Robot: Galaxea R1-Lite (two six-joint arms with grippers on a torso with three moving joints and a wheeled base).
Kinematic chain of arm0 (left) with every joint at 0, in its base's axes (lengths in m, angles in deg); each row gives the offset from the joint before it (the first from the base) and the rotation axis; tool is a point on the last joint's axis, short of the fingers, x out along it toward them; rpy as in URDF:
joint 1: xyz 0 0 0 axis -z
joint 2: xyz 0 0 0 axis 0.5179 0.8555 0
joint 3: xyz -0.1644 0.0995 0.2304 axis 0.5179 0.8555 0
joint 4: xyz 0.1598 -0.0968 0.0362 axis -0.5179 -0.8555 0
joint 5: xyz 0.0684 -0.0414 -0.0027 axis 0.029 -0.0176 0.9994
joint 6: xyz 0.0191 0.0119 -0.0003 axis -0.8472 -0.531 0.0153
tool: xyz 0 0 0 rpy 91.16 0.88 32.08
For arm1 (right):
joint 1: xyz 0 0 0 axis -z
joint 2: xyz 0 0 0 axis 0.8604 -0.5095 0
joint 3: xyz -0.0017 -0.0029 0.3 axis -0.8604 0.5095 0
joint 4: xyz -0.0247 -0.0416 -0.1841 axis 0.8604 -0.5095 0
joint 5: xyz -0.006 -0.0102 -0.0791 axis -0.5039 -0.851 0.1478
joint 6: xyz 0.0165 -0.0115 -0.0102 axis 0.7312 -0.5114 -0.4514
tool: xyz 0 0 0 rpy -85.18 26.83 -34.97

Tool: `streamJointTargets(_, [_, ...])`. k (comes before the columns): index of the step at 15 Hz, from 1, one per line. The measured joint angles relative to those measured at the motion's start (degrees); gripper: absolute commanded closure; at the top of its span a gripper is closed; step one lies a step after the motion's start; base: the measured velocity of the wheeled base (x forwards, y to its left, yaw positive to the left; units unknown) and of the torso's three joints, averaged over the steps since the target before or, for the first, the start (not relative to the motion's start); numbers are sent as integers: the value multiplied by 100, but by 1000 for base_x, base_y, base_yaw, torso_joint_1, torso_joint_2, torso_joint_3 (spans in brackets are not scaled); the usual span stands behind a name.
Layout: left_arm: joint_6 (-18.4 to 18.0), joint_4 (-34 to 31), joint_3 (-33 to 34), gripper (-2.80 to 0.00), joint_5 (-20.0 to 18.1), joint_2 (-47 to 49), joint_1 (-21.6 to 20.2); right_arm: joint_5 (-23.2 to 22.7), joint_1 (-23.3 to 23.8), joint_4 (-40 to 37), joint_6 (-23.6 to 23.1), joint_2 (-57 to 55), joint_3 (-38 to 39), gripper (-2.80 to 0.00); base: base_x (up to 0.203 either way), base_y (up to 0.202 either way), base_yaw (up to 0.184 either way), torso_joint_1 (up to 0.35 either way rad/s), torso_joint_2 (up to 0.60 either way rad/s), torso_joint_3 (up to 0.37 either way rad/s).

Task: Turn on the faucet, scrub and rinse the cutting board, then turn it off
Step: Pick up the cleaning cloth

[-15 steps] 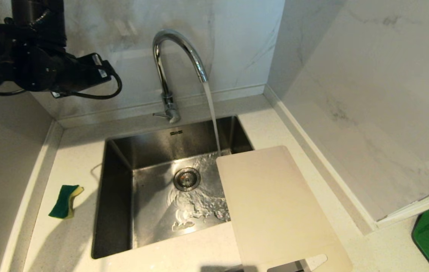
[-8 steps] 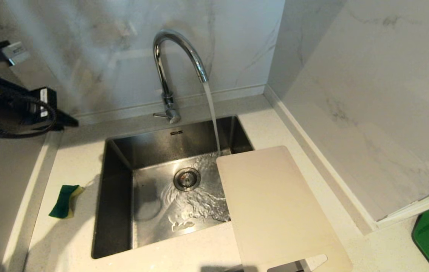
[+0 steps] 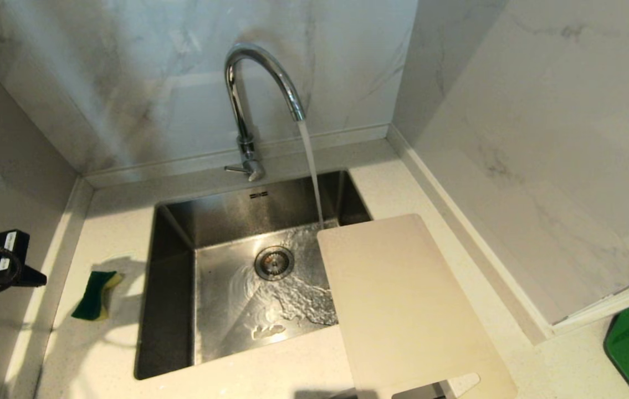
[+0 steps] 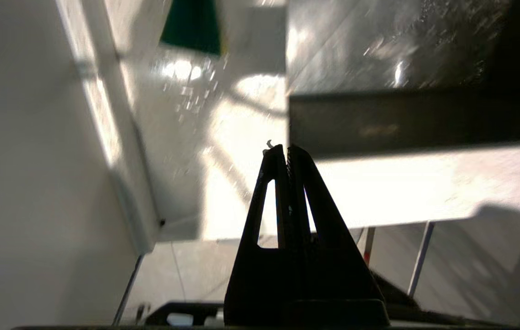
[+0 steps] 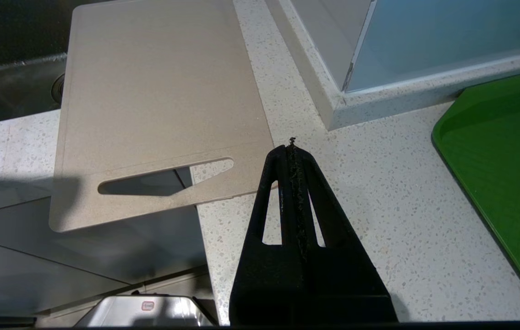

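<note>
Left pincer, pressed together and holding nothing, hangs over the tabletop near the sponge (right pincer likewise closed), while the faucet streams beside the cutting board bridging the sink.

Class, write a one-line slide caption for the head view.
Faucet running into the sink, cutting board overhanging its right rim, sponge waiting left.
</note>
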Motion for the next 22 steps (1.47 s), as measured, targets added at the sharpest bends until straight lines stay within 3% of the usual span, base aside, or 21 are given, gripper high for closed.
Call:
streamJointTargets(3, [-144,627,656,-280,49,25,-145,3,0,0,4,0,0,0,0,0,0,0,0,0])
streamJointTargets(6, [-635,1175,1003,-280,68,252,-361,2,0,0,6,0,0,0,0,0,0,0,0,0])
streamJointTargets(13, [-782,2412,1060,-280,73,1272,-612,3,0,2,5,0,0,0,0,0,0,0,0,0])
streamJointTargets(22, [-1035,3169,974,-280,27,2273,-1060,-1,0,0,6,0,0,0,0,0,0,0,0,0])
